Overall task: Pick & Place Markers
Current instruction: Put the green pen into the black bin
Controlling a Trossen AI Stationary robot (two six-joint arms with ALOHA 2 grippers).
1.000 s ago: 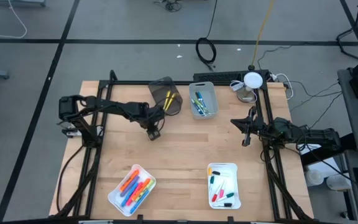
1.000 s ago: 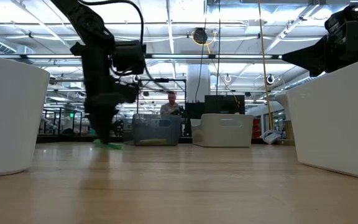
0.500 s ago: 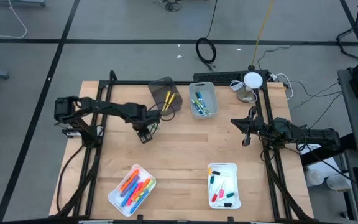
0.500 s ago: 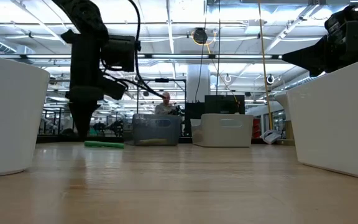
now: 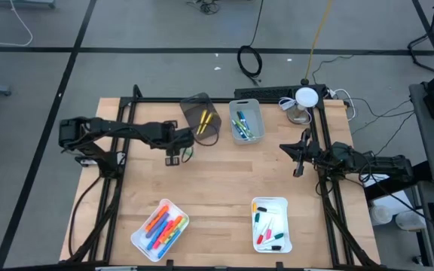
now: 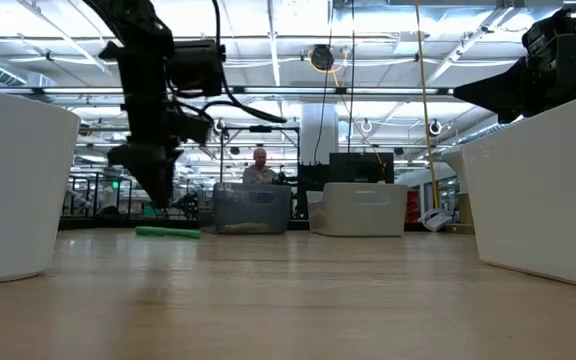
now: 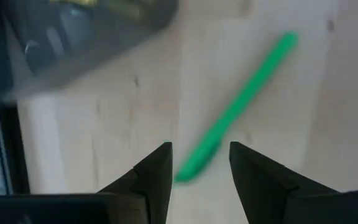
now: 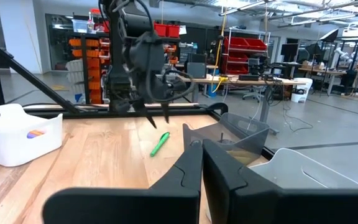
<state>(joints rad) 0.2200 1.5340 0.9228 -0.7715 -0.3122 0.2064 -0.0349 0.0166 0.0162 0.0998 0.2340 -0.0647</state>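
Observation:
A green marker point(image 7: 235, 109) lies flat on the wooden table point(image 5: 224, 177), in front of the tipped grey bin point(image 5: 202, 117); it also shows in the high view point(image 5: 188, 154) and the low view point(image 6: 168, 232). My left gripper point(image 7: 199, 163) is open and empty, hovering just above the marker's near end, and shows in the high view point(image 5: 170, 156) and the low view point(image 6: 156, 195). My right gripper point(image 8: 201, 155) is shut and empty at the table's right side point(image 5: 300, 159). More markers lie in the bins and trays.
The tipped grey bin holds yellow markers. A second grey bin point(image 5: 246, 120) holds blue and green ones. A white tray point(image 5: 160, 228) of chunky markers sits near left, and a white tray point(image 5: 270, 223) of thin ones near right. A person stands far behind the table point(image 6: 259, 168).
My left gripper has risen off the table by the green marker and gone toward the table's left edge. The marker lies on the table where it was.

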